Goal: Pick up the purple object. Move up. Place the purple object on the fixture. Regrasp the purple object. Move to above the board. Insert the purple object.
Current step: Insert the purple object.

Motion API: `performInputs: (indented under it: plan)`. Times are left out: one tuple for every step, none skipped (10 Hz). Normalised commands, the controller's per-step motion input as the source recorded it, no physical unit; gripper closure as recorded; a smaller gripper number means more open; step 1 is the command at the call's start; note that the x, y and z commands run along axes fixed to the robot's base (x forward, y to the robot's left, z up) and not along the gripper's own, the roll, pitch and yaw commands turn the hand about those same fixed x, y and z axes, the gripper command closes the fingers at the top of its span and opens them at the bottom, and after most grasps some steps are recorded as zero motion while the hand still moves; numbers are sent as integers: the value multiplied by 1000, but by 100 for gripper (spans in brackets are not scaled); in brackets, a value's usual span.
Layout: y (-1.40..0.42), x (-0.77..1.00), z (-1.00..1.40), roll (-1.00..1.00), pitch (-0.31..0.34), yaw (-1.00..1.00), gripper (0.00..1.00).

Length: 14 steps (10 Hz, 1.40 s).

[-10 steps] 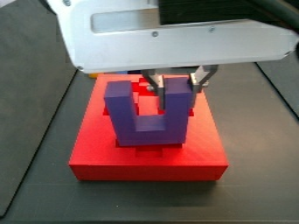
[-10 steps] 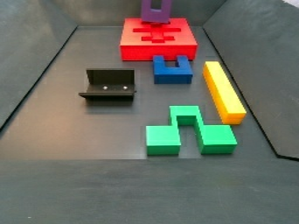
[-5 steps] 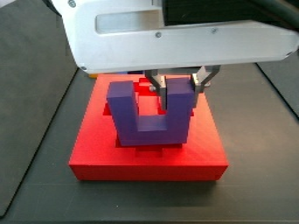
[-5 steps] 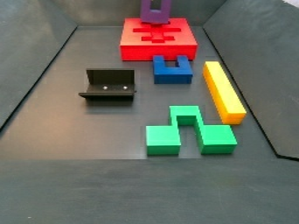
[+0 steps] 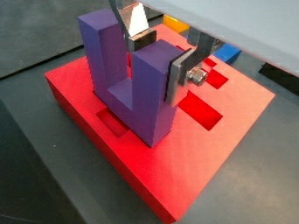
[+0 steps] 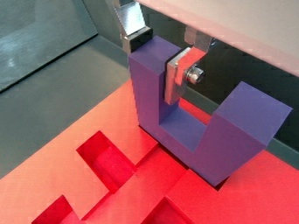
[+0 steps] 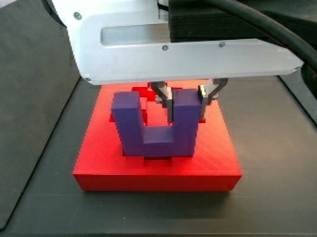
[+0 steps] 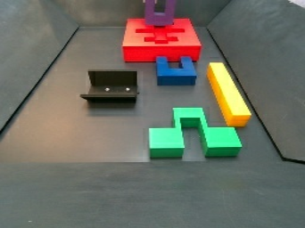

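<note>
The gripper (image 5: 160,54) is over the board (image 5: 222,166), fingers clamped on one prong of the purple object (image 5: 131,83), which stands upright w/ its U opening upward. In both wrist views a silver finger plate (image 6: 177,74) presses flat against that prong; the jaws are nearly shut, w/ only the prong's thickness between them.

Change vs. the side views from a sec ago: the purple object (image 7: 156,123) sits lower against the board (image 7: 99,159), and the gripper housing has come down w/ it. The drop is small but steady across frames. Judged from this, the arm is in the insert step, pushing the block's base into a cutout.

In a wrist view the block's base meets a recessed slot (image 6: 111,166) in the red surface; whether it's fully seated can't be told, since the contact line is partly hidden.

Elsewhere, in a side view, the fixture (image 8: 111,87) stands empty, well apart from the board. The blue block (image 8: 177,70), yellow bar (image 8: 227,93) and green block (image 8: 193,132) lie untouched on the floor.

So pick, fixture placement and regrasp look done. What's probably left is to finish pressing down, then release. Risk: if the block is slightly tilted it may jam at the slot edge.
</note>
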Motion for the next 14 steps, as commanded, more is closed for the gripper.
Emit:
performInputs:
  plan:
    - [-49,0,-166,104,0,0,100]
    - [-17,0,-180,69,0,0,100]
    - [0,0,-200,63,0,0,100]
    - [-40,40,-214,79,0,0,100]
    - [-51,166,-271,93,0,0,100]
    - [-77,249,-320,80,-10,0,100]
    - [-103,397,-389,74,-4,0,100]
    - [-114,511,-420,90,0,0,100]
    - [-94,537,-431,117,0,0,100]
    - [-86,543,-429,139,10,0,100]
    - [-80,551,-443,154,14,0,100]
    - [-117,629,-509,190,43,0,100]
    - [-140,680,-543,183,49,0,100]
    - [-97,491,-420,176,36,0,100]
